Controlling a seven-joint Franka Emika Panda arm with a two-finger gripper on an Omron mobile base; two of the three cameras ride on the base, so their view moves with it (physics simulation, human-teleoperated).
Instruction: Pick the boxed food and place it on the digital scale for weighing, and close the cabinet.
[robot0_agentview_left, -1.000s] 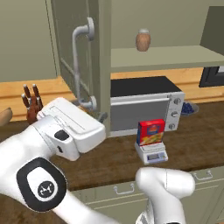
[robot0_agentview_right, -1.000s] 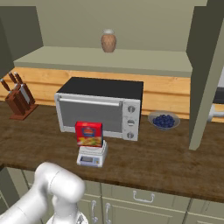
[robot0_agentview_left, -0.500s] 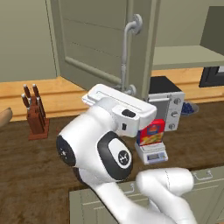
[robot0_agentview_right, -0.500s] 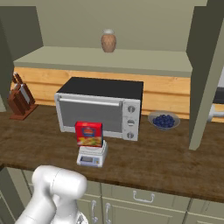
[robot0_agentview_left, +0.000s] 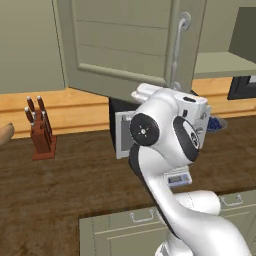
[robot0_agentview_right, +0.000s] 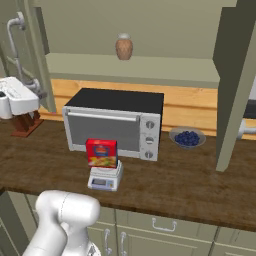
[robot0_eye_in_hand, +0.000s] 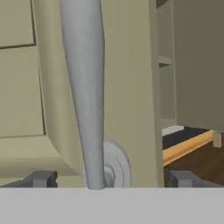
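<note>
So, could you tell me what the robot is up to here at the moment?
The boxed food already stands on the digital scale in front of the oven. The arm is now at the left door of the cabinet, which stands partly open. In the hand view the gripper is right at the door's grey bar handle, which runs between the two fingertips. The right door is also open.

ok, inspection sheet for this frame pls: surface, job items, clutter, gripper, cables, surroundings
Surface: wooden counter, dark.
Job's things: boxed food upright on the digital scale; cabinet door partly open.
Clutter: oven, blueberry bowl, knife block, brown jar on the shelf.
Gripper: gripper open, fingers either side of the grey door handle.
Cables: nothing seen.
Surroundings: drawers below.
</note>
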